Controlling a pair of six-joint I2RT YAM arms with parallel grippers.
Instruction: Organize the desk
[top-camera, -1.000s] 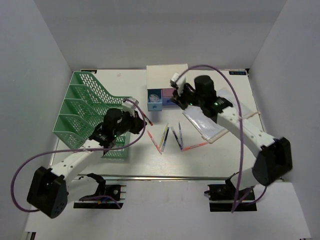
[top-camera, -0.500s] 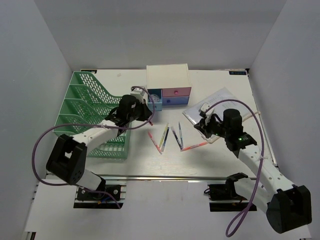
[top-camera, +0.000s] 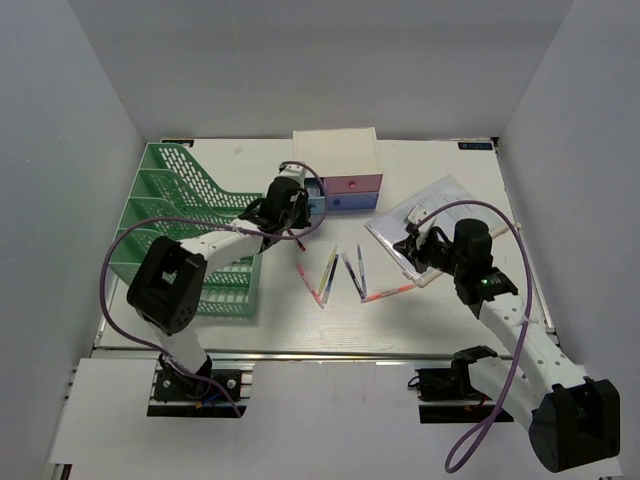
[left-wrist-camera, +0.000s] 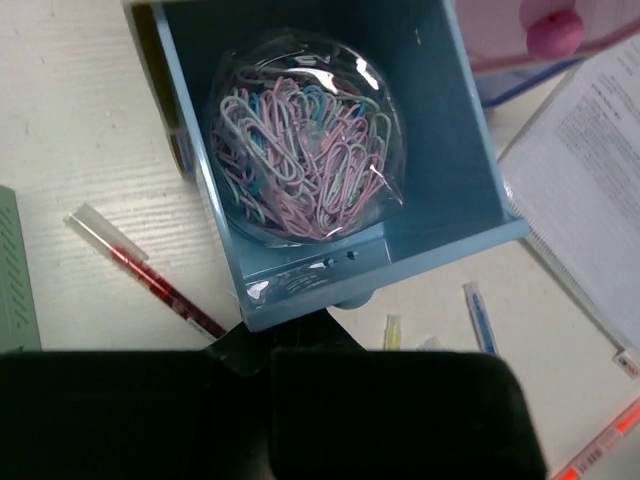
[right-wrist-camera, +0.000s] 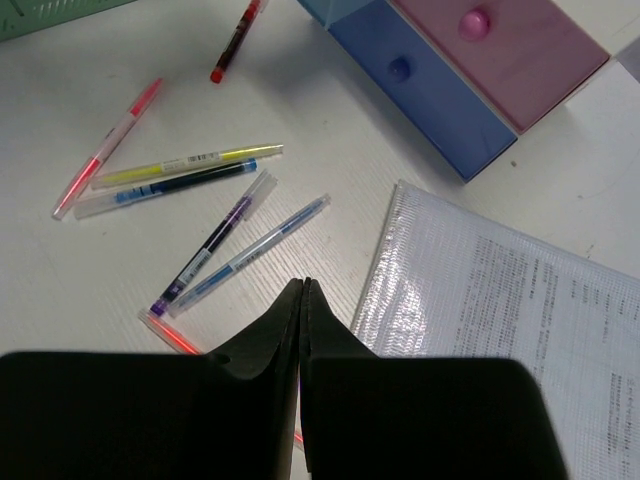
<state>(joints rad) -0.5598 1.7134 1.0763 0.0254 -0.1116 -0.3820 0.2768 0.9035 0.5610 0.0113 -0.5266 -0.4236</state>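
Left end effector (left-wrist-camera: 272, 345), pinched shut, meets the front of the open blue drawer (left-wrist-camera: 440, 180), knob hidden. Closing it likely wants a straight, square push, lest it jam. Right end effector (right-wrist-camera: 303, 290), shut and empty, hovers over pens (right-wrist-camera: 215, 245) on the bench (right-wrist-camera: 60, 285)

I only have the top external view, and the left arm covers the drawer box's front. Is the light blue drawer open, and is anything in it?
Observer: Yes, the light blue drawer is pulled out, with a clear round case of pastel paper clips in it.
Operator: How is that arm engaging it?
Observer: The left gripper is shut against the drawer's front edge; whether it pinches the knob is hidden.
Operator: And my other arm, carrying anything?
Observer: No. The right gripper is shut and empty, over the desk between the loose pens and the clear document sleeve.
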